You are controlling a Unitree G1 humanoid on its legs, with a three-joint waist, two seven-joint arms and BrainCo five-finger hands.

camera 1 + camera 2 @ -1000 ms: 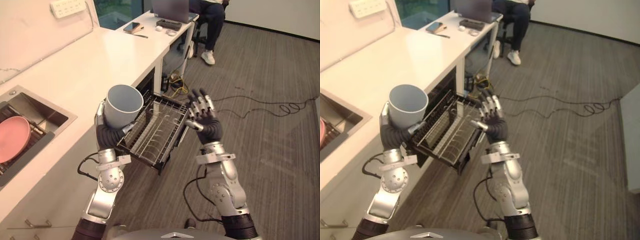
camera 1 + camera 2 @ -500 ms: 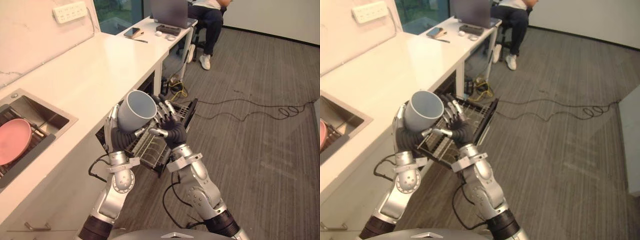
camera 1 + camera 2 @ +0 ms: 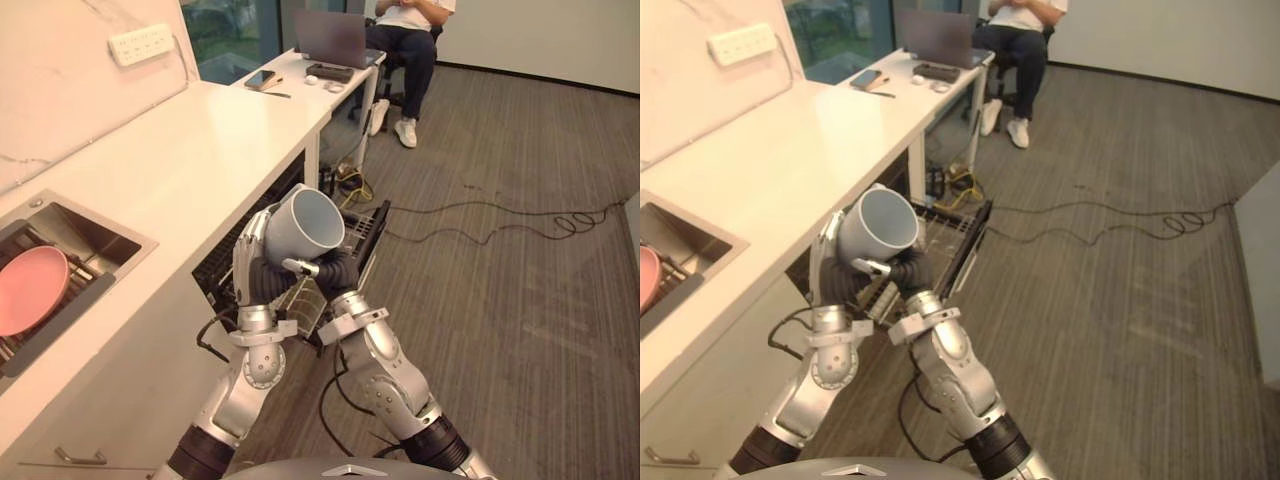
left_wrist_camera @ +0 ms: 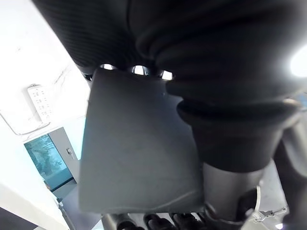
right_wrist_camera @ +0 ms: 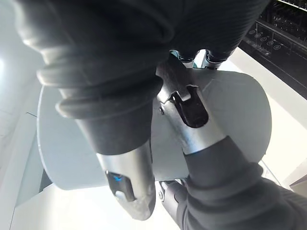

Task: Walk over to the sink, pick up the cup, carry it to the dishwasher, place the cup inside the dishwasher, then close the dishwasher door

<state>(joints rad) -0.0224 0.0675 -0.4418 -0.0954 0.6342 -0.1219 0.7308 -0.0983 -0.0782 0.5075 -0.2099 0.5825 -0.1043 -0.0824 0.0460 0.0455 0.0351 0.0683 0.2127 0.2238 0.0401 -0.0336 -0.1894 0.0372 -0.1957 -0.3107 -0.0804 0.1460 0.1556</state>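
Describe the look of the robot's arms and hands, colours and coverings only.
The left arm and right arm are alike: silver-grey metal with rounded joint housings and black sleeves nearest the body. A dark ribbed cover wraps each thumb base and palm side. The left robot hand and right robot hand have silver fingers with dark tips.

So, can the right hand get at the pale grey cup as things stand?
Looks like yes: the right hand is on the pale grey cup, thumb across its wall, beside the left hand gripping it; nothing between.
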